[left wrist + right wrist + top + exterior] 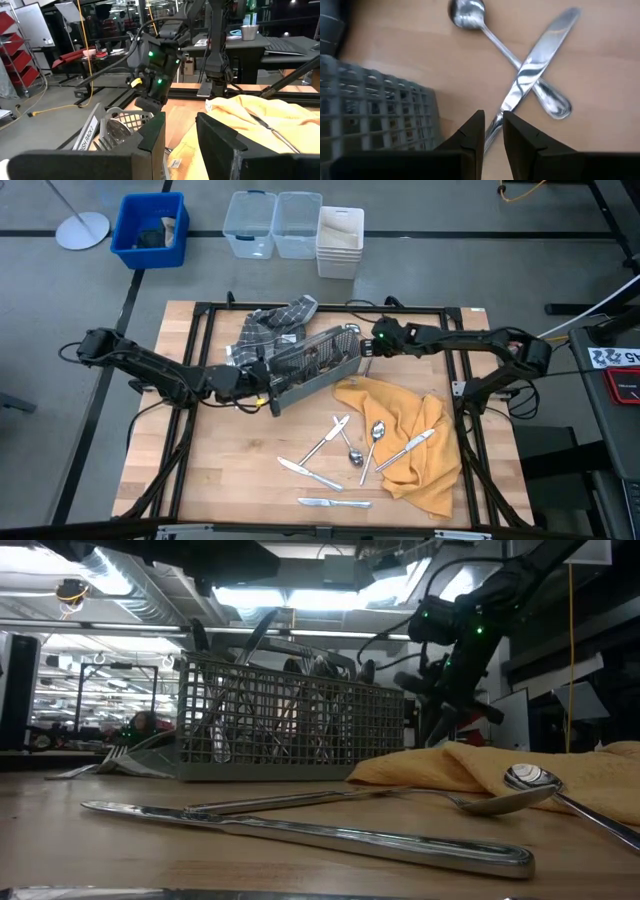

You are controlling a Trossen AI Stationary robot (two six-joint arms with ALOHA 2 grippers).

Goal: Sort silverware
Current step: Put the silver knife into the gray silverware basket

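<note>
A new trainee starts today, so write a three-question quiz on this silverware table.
1. True or false: in the right wrist view, the knife lies crossed over a spoon.
2. The wire-mesh caddy sits: A, between the left hand and the right hand; B, on the floor; C, inside a plastic bin.
3. What colour is the cloth beside the caddy?
Key: 1 true; 2 A; 3 yellow.
</note>
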